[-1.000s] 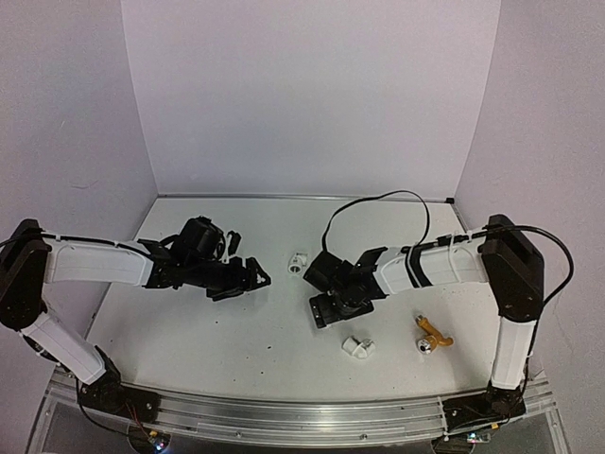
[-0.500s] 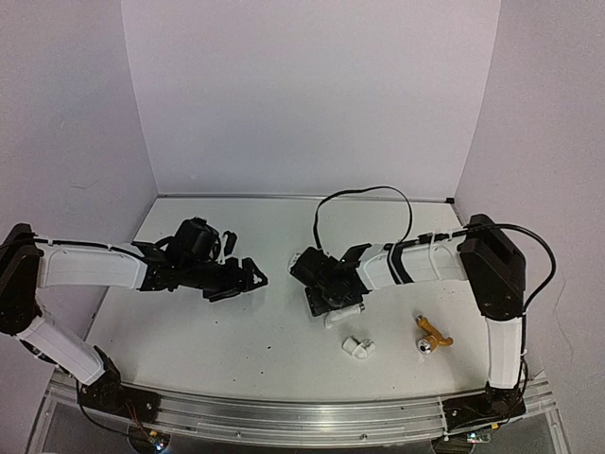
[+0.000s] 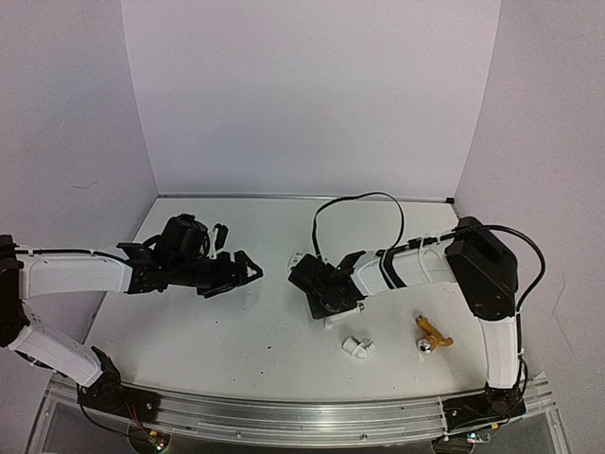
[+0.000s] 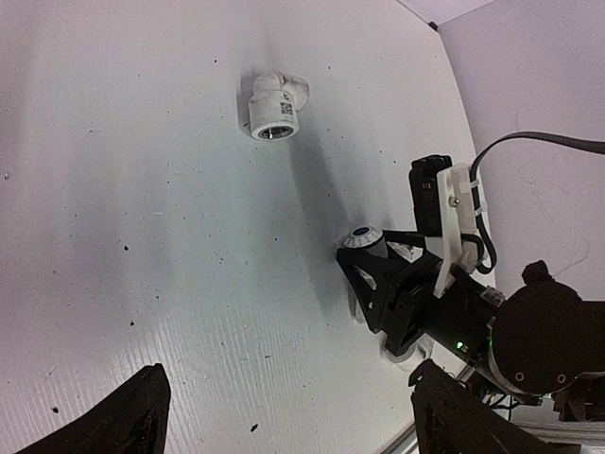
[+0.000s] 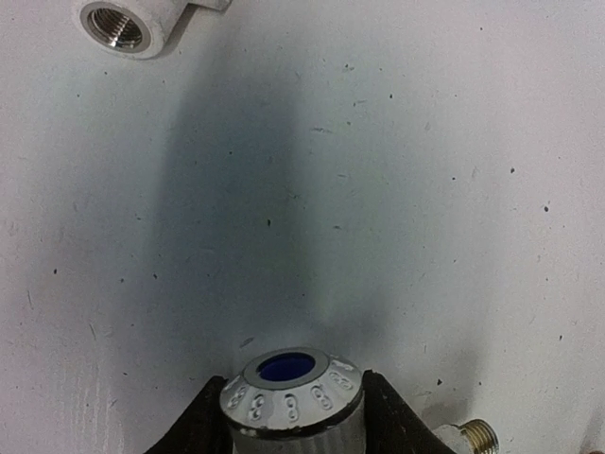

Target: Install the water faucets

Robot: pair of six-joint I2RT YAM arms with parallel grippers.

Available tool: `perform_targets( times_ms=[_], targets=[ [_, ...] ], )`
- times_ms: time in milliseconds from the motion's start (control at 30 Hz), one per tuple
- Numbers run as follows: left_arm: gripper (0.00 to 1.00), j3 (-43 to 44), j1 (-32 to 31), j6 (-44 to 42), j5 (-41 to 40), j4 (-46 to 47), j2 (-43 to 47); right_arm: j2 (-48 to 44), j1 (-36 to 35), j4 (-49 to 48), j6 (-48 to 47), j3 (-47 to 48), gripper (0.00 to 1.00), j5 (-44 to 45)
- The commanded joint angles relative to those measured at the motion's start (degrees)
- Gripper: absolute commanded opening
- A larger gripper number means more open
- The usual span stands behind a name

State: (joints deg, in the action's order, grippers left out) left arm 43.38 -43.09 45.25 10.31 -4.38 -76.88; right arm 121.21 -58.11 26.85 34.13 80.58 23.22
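Note:
The white water faucet (image 5: 289, 390) lies on the table, its silvery knob with a blue cap pointing at the right wrist camera. My right gripper (image 5: 295, 407) is shut on that knob, one black finger against each side. From above, the right gripper (image 3: 328, 290) covers most of the white faucet (image 3: 344, 311). The yellow-gold water faucet (image 3: 431, 335) lies free at the right front. My left gripper (image 3: 248, 272) hovers open and empty to the left, its fingertips (image 4: 142, 416) wide apart. The left wrist view shows the right gripper (image 4: 392, 293) on the knob.
One stubby white pipe fitting (image 3: 301, 259) lies just behind the right gripper, also visible as fitting (image 4: 274, 104) and fitting (image 5: 123, 24). A second fitting (image 3: 357, 348) lies nearer the front rail. The table (image 3: 217, 340) is white with dark specks. Purple walls stand close on three sides.
The right arm moved left over the white faucet and its jaws closed in on the knob. The left arm drew back slightly to the left, still open.

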Motion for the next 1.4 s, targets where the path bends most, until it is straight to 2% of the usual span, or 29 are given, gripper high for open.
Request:
perform_targets(
  times_ms=[0,167,233,333,533,700,767,833,900,967,1033,1100,1167,1233,1367],
  targets=[
    [0.91,-0.9,-0.2,0.8,-1.0,1.5,2.7,-1.7,0.1,-2.5,0.7,-2.7,0.37,0.0],
    [0.91,-1.1,-0.2,1.6,-0.6,1.5,4.2,-5.2,0.1,-6.1,-1.4,-5.6,0.28,-2.3],
    [0.91,-1.1,-0.2,1.6,-0.7,1.5,4.7,-6.3,0.1,-7.9,-2.9,-6.7,0.27,-3.9],
    [0.91,-1.3,-0.2,1.2,-1.6,1.5,5.3,-10.9,0.1,-13.3,-5.6,-9.0,0.22,-9.5],
    [0.91,-0.6,-0.2,1.0,-1.8,1.6,6.3,-19.1,2.8,-20.9,-5.8,-13.0,0.11,-29.7],
    [0.93,-1.5,-0.2,-0.6,-4.4,2.3,9.8,-28.1,8.8,-34.8,3.8,-21.4,0.08,-49.1],
    [0.94,-3.4,-0.2,-1.5,-2.4,5.9,12.6,-30.9,11.9,-49.9,13.8,-26.1,0.06,-61.0],
    [0.95,-6.0,-0.2,-2.2,3.1,13.3,15.7,-31.2,13.0,-61.6,20.1,-27.9,0.06,-67.1],
    [0.98,-11.5,-0.1,-1.1,12.6,28.4,18.6,-30.3,12.6,-74.7,29.3,-27.4,0.06,-74.1],
    [0.99,-14.0,-0.2,0.9,20.1,39.0,18.7,-29.0,12.1,-89.6,37.5,-27.5,0.06,-76.1],
    [0.99,-14.1,-0.4,2.3,26.4,45.7,17.2,-28.0,10.9,-97.0,42.4,-26.6,0.06,-76.5],
    [0.99,-12.1,-1.4,1.1,31.0,47.1,15.5,-26.7,9.1,-100.3,44.3,-25.1,0.06,-75.7],
    [0.99,-11.6,-2.1,-0.3,32.4,47.1,15.0,-25.7,8.1,-101.8,45.2,-24.0,0.06,-75.3],
    [0.99,-10.9,-4.2,-5.4,33.2,47.2,15.4,-22.7,6.4,-106.1,49.4,-20.9,0.06,-74.6],
    [0.99,-9.0,-5.4,-8.3,35.0,47.5,14.4,-17.8,5.2,-112.9,55.9,-17.6,0.06,-73.3]
  ],
)
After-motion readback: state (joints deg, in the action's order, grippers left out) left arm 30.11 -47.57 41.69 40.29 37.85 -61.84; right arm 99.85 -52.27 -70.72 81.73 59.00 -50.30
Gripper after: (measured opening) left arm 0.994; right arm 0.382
